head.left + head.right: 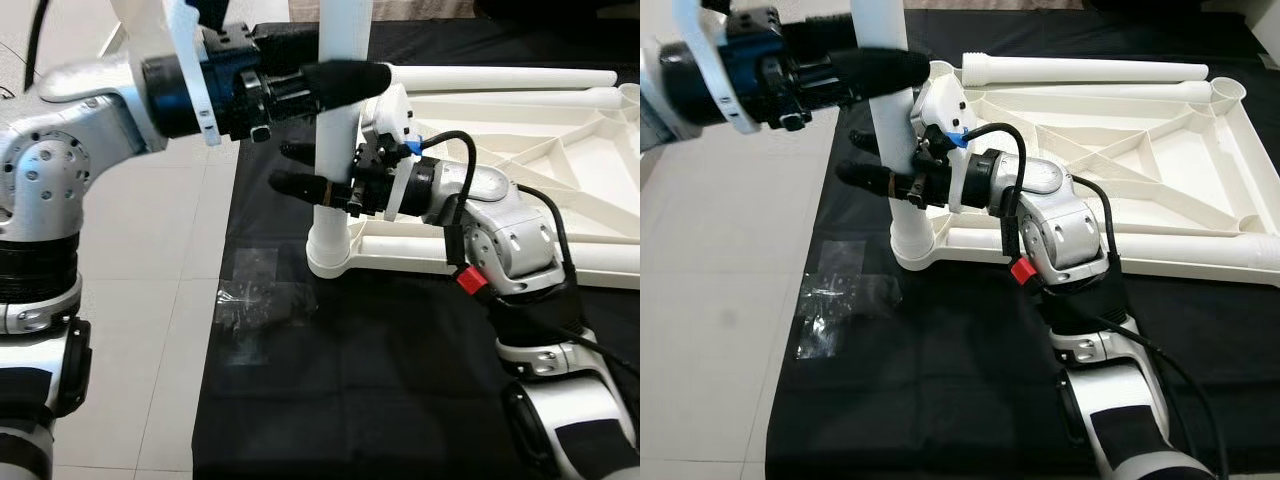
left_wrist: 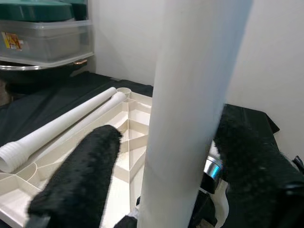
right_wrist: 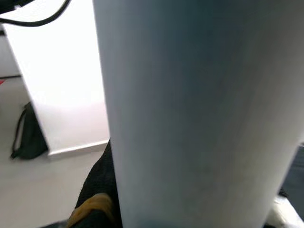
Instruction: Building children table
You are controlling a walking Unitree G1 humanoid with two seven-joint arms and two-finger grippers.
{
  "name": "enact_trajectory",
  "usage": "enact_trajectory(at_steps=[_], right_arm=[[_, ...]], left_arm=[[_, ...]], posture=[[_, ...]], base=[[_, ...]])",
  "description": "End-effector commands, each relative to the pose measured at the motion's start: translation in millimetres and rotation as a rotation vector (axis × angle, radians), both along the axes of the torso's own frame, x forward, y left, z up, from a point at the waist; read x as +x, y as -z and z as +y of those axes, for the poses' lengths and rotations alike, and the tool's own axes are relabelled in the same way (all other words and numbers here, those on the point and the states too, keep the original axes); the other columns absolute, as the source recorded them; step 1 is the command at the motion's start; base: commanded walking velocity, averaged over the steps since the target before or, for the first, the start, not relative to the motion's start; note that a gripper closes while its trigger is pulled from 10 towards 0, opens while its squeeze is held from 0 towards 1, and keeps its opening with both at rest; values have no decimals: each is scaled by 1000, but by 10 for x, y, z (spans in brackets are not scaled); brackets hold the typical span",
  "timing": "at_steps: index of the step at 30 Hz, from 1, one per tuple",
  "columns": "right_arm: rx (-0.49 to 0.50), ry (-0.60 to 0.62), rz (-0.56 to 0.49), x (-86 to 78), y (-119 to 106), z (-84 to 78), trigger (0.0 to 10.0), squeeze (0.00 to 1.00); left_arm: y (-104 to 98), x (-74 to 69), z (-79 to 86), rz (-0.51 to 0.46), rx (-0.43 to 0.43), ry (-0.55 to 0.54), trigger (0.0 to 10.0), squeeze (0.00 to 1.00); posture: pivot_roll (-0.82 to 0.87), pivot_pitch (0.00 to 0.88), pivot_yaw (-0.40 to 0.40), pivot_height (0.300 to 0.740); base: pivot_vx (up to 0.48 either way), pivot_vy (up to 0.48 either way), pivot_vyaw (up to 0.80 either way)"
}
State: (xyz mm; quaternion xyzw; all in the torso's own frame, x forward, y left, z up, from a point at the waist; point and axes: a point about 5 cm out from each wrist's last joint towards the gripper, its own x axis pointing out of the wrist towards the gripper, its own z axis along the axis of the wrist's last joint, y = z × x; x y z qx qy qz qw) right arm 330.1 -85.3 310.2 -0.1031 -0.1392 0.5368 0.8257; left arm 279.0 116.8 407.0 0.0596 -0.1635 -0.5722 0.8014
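The long white plastic table leg (image 1: 340,120) is held upright by the right pincer, with the left pincer (image 1: 345,85) open around it higher up, so it fits the upturned white tabletop's (image 1: 520,160) corner socket (image 1: 330,255).

Both eye views look steeply down from the head onto the black cloth (image 1: 380,380) and the white tabletop (image 1: 1160,170) lying underside-up. Both share the upright white leg (image 1: 335,150), both claws and the loose leg (image 1: 1090,70); the right eye sits a bit further right, showing more tabletop and less tiled floor (image 1: 710,300). The left wrist view looks along the left claw (image 2: 161,185), very near the upright leg, facing past it over the tabletop to a wall and storage boxes (image 2: 42,28). The right wrist view sits nearly against the same leg, floor and a wall panel (image 3: 57,85) behind.
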Motion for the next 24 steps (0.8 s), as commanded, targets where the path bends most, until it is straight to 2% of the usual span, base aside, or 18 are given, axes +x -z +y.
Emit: enact_trajectory(at_steps=[1,3,4,6,7,8,9,11,14,16,17,21,24], right_arm=[[6,70,33,41,115,-13,0,0],[7,117,34,50,141,-23,0,0],[-20,183,30,55,194,-26,0,0],[-97,409,49,93,335,-46,0,0],[-97,409,49,93,335,-46,0,0],[-171,596,67,74,484,-63,0,0],[-171,596,67,74,484,-63,0,0],[-228,734,75,24,602,-81,0,0],[-213,730,103,-50,703,12,0,0],[-213,730,103,-50,703,12,0,0],[-181,748,111,-58,709,30,0,0],[-79,831,155,-14,683,-27,0,0],[-64,856,173,-27,682,-30,0,0]], left_arm=[[-17,-25,16,-16,-6,4,10000,1000],[-39,-30,31,-22,-18,1,10000,1000],[-66,-38,54,-28,-31,-8,10000,1000],[-100,-55,102,-37,-54,-36,10000,1000],[-100,-55,102,-37,-54,-36,10000,1000],[-102,-74,139,-37,-68,-59,10000,1000],[-102,-74,139,-37,-68,-59,10000,1000],[-96,-90,169,-36,-77,-75,10000,1000],[-82,-99,195,-30,-94,-93,10000,1000],[-82,-99,195,-30,-94,-93,10000,1000],[-43,-113,208,-19,-104,-100,10000,1000],[66,-137,221,4,-121,-119,10000,1000],[81,-141,222,8,-123,-123,10000,1000]], posture=[[81,305,35,740],[75,307,33,740],[73,308,32,740],[70,309,24,740],[70,309,24,740],[62,312,8,740],[62,312,8,740],[62,312,8,740],[62,314,1,740],[62,314,1,740],[62,312,-5,740],[55,305,-15,740],[54,305,-15,740]], base=[[0,0,0],[0,0,0],[0,0,0],[0,0,0],[0,0,0],[0,0,0],[0,0,0],[0,0,0],[0,0,0],[0,0,0],[0,0,0],[0,0,0],[0,0,0]])
